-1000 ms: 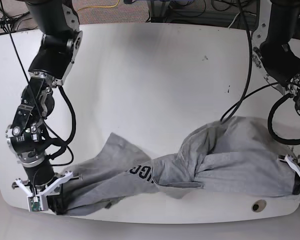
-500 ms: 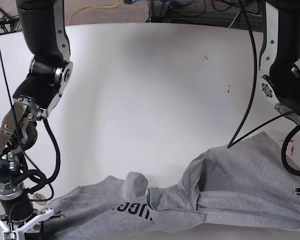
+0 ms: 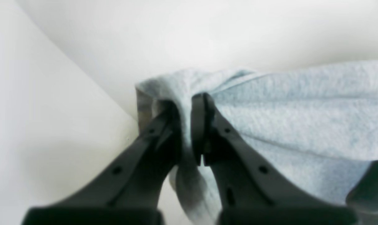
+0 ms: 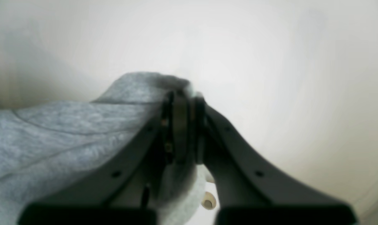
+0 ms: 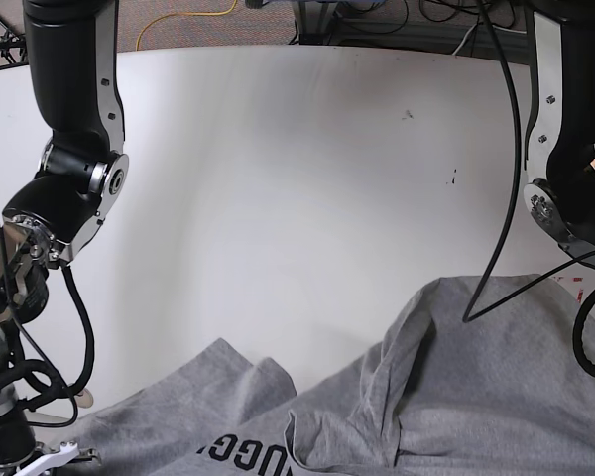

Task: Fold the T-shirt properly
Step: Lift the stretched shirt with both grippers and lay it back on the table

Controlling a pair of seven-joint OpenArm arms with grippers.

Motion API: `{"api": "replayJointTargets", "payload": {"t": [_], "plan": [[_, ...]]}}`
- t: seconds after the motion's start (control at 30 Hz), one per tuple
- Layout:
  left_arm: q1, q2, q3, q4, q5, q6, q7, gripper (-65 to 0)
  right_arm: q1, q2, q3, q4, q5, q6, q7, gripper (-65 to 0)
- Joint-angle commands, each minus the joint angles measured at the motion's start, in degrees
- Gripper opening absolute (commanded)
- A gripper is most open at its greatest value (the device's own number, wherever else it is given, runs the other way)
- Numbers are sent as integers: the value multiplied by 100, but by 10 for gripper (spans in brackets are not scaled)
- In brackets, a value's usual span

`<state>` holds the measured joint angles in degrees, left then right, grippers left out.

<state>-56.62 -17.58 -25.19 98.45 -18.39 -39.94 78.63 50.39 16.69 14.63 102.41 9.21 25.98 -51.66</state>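
Two-arm shirt handling, read left to right across the base view. At the left edge the left gripper is clamped on a bunched edge of the T-shirt, with cloth pinched between its jaws in the left wrist view. The garment spans the near edge of the white table, creased and twisted at mid-width, with part of its black lettering showing. At the right the right gripper is likewise clenched on a fold of grey cloth, the shirt running away to its left in the right wrist view; in the base view both grippers lie at or beyond the frame edge. Progress, as judged: no fold is made yet; spreading the shirt flat comes first, and every fold remains.
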Motion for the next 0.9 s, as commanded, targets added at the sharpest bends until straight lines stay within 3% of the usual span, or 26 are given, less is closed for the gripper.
{"api": "replayJointTargets", "payload": {"t": [0.0, 0.13, 0.67, 0.87], "plan": [[172, -48, -17, 49, -20, -6, -122, -650, -261, 103, 53, 119, 15, 9, 98, -650], [691, -39, -96, 75, -46, -6, -122, -650, -868, 173, 62, 313, 41, 0, 107, -650], [3161, 180, -536, 1051, -55, -6, -140, -650, -3523, -522, 853, 1174, 50, 9, 151, -650], [3943, 163, -721, 1051, -55, -6, -140, -650, -4683, -768, 1117, 1174, 50, 18, 625, -650]]}}
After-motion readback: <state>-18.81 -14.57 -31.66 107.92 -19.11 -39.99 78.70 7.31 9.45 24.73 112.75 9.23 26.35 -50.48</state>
